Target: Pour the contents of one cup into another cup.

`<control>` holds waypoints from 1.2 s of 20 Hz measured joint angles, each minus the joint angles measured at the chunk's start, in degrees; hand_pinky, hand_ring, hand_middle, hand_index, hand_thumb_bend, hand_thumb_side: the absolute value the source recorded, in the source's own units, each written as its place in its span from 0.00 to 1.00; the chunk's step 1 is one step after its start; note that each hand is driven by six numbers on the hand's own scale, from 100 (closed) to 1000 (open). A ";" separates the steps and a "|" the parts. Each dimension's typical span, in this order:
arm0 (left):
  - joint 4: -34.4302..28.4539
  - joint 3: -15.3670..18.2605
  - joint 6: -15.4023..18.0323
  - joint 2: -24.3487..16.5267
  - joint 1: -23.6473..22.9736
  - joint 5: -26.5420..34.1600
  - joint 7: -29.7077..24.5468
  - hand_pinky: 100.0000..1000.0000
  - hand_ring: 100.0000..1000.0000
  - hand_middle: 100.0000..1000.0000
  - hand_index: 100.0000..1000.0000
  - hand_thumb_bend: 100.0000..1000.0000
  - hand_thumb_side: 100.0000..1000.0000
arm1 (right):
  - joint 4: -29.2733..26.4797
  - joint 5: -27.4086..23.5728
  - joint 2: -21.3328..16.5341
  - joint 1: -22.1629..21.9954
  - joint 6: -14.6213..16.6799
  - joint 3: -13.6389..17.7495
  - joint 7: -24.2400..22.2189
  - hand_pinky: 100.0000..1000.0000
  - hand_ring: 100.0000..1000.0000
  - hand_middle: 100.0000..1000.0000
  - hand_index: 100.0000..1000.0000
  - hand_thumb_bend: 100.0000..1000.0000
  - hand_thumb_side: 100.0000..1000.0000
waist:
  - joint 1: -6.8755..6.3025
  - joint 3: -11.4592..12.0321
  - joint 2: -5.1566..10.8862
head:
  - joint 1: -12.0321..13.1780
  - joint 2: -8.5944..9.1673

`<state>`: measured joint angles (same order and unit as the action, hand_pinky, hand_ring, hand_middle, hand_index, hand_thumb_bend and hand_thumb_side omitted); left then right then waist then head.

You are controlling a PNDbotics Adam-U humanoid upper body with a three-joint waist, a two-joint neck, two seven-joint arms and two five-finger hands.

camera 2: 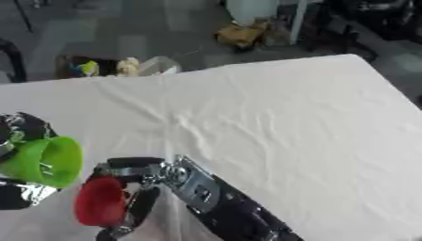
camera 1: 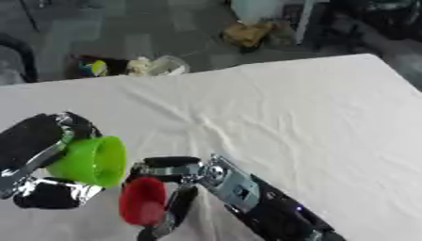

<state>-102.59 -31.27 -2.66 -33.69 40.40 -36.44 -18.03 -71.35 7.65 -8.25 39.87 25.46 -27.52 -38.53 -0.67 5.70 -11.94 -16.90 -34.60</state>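
Observation:
My left hand (camera 1: 37, 155) comes in from the left and is shut on a lime green cup (camera 1: 92, 161), tipped on its side with its mouth facing right. Just right of it and slightly lower, my right hand (camera 1: 177, 186) is shut on a red cup (camera 1: 142, 200), whose mouth faces up toward me. The two rims are close but apart. Both cups hang above the white tablecloth (camera 1: 288, 117). What the red cup holds is hard for me to see.
Beyond the table's far edge the floor holds a clear container (camera 1: 169, 66) with coloured bits beside it, a yellow-brown heap (camera 1: 245, 33) and dark furniture at the upper right. The cloth stretches wrinkled to the right and back.

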 measured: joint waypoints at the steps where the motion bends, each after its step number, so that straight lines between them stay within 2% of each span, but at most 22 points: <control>1: 0.00 -0.15 0.25 0.03 0.12 -0.32 -0.17 0.00 0.31 0.28 0.56 0.00 0.13 | 0.00 0.01 0.02 0.00 0.01 -0.02 -0.01 0.45 0.15 0.11 0.42 0.00 0.00 | 0.00 0.00 0.00 | -0.06 0.00; 15: 2.41 -1.53 3.87 2.41 2.96 -5.14 -3.37 0.00 0.29 0.27 0.56 0.00 0.10 | -0.02 0.02 0.44 0.00 0.14 -0.12 -0.23 0.45 0.15 0.11 0.42 0.00 0.00 | 0.10 -0.30 0.00 | -0.13 0.43; 24: 2.07 -1.75 5.79 2.51 3.41 -7.52 -5.49 0.00 0.26 0.26 0.56 0.00 0.08 | -0.03 0.02 0.44 0.00 0.04 -0.39 -0.34 0.45 0.15 0.11 0.42 0.00 0.00 | 0.10 -0.35 0.00 | -0.23 0.51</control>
<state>-100.52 -33.02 3.13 -31.17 43.81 -43.96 -23.52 -71.38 7.67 -7.82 39.87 25.50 -27.92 -38.87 -0.58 5.36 -11.94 -17.13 -34.09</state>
